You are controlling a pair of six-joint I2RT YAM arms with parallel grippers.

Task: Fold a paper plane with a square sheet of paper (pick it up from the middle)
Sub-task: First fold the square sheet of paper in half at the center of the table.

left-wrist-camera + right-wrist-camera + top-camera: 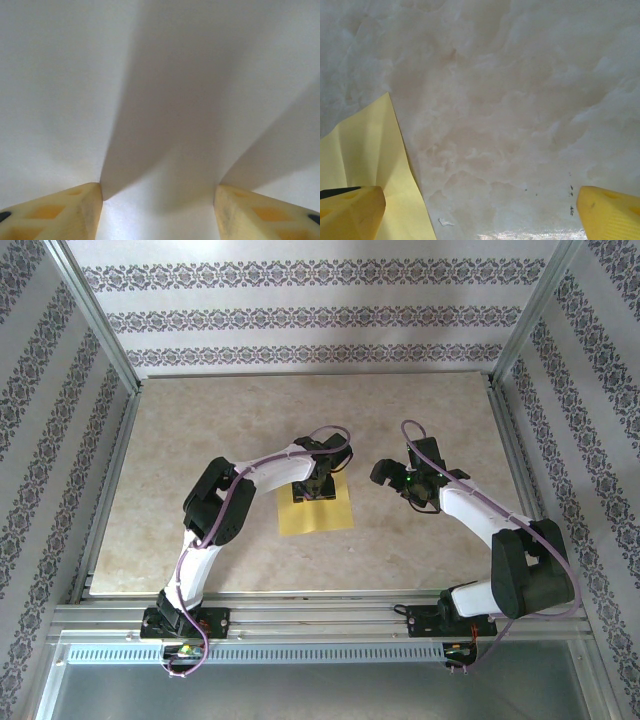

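Observation:
The square sheet of paper (pixel 318 512) is yellow and lies flat on the marble table, just left of centre. My left gripper (pixel 316 486) stands on the sheet's far half, pointing down. In the left wrist view its cream fingers (pixel 75 210) are apart and press on the paper (pixel 160 100), which looks pale and shadowed up close. My left gripper (pixel 160 194) is open. My right gripper (pixel 402 480) hovers open over bare table right of the sheet. In the right wrist view the sheet's right edge (pixel 365 155), softly creased, lies by the left fingertip, and the right gripper (pixel 479 196) holds nothing.
The marble tabletop (pixel 200 440) is framed by aluminium rails (pixel 110 490) and patterned walls on three sides. Both arm bases sit on the near rail (pixel 320 620). A few dark specks (pixel 571 200) mark the table near the right fingertip.

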